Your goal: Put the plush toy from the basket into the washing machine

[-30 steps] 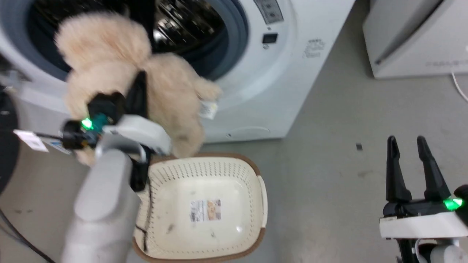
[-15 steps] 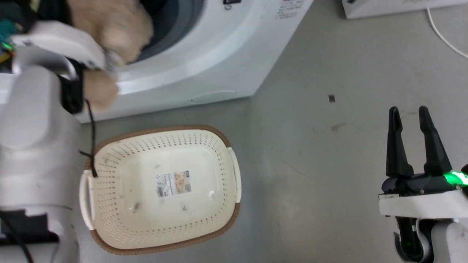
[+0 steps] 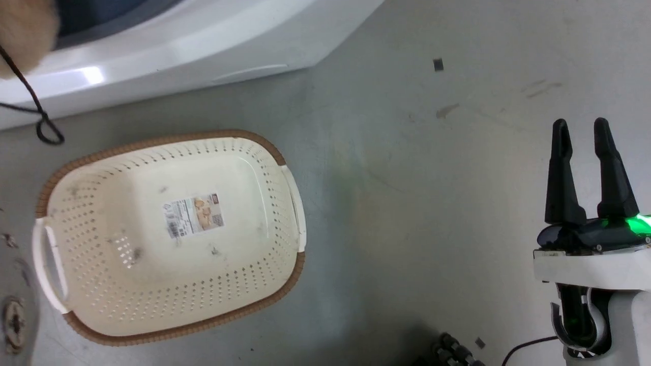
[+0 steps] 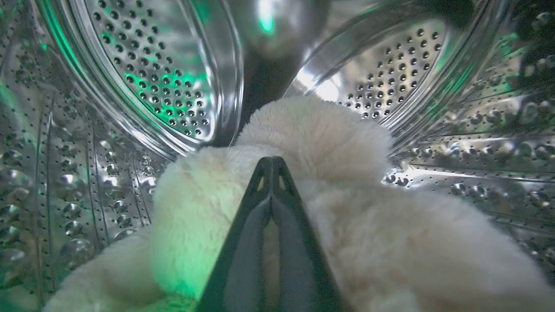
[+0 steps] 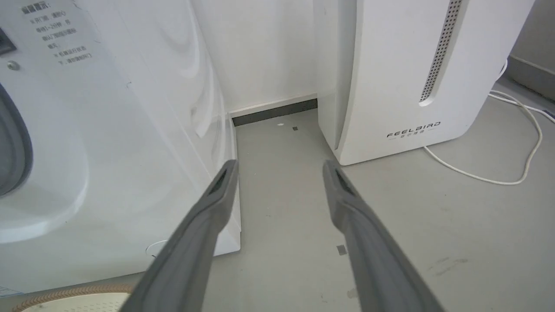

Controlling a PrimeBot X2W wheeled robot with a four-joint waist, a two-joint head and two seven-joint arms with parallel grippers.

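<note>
Shiny perforated steel is curving all around the left gripper (image 4: pixel 271 162) as it is reaching into the drum (image 4: pixel 164 86) of the washing machine (image 3: pixel 203 40). Its two dark fingers are pressing together at the tips with cream fur bunched between them, so it is clamping the plush toy (image 4: pixel 347 143). The toy is swelling out on both sides of those fingers and just past their tips, with the back of the drum beyond. From the head camera, a tuft of the beige fur is poking in at the machine's opening, a black cable (image 3: pixel 30 101) dangling just beside it. The right gripper (image 3: pixel 581 132) is hanging over the grey floor (image 3: pixel 407 203), fingers spread apart and holding nothing. Well off to its left the basket (image 3: pixel 168 137) is sitting on the floor in front of the machine, its sticker (image 3: pixel 194 215) showing on the bottom. Ahead of the right fingers, the machine's front is standing to the left, and a white appliance (image 5: pixel 390 78) to the right is trailing a white cord (image 5: pixel 477 175).
</note>
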